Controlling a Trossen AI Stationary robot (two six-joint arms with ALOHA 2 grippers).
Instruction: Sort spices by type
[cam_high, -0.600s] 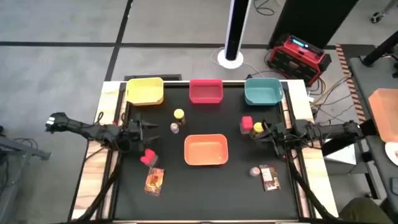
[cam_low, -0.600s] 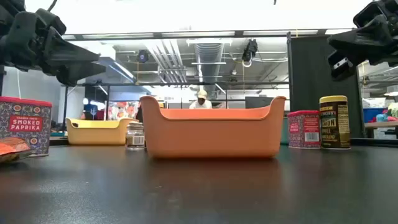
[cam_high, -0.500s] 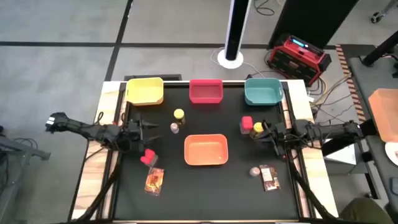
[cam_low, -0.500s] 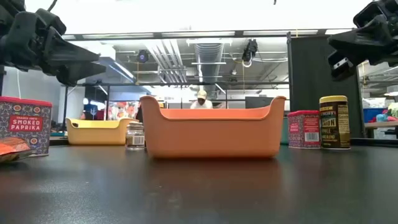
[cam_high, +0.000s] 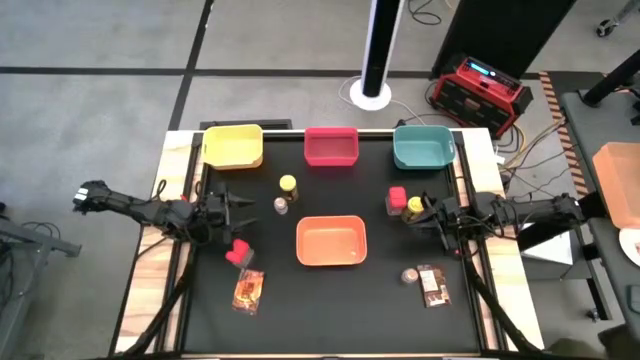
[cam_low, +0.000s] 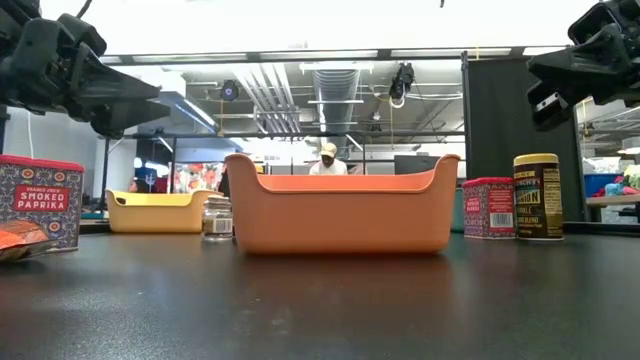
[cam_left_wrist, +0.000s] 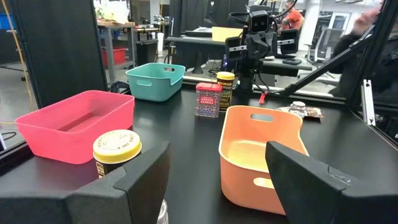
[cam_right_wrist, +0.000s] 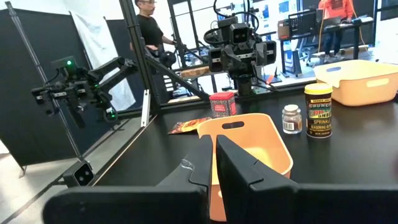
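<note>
Starting at the left of the table (cam_high: 330, 300), your left gripper (cam_high: 240, 211) hovers above the mat with its fingers spread apart and nothing between them. Just near of it sits a red tub (cam_high: 238, 252), and nearer still a flat orange-brown packet (cam_high: 247, 290); in the low view that tub reads as smoked paprika (cam_low: 40, 201).

At the far left corner you have the yellow tray (cam_high: 233, 146). To its right and a little nearer stand a yellow-lidded jar (cam_high: 288, 185) and, touching or almost touching it on the near side, a small clear shaker (cam_high: 281, 204).

In the middle, the red tray (cam_high: 331, 147) is at the far edge, and the orange tray (cam_high: 331, 241) lies at the centre of the mat.

Moving right, the teal tray (cam_high: 422, 147) sits at the far right corner. Nearer than it, a second red tub (cam_high: 396, 199) and a second yellow-lidded jar (cam_high: 414, 206) stand side by side, just beside your right gripper (cam_high: 428, 214), which hangs above the mat with its fingers pressed together and holds nothing. Near the right front, another clear shaker (cam_high: 409, 274) sits just left of a second printed packet (cam_high: 433, 285).
</note>
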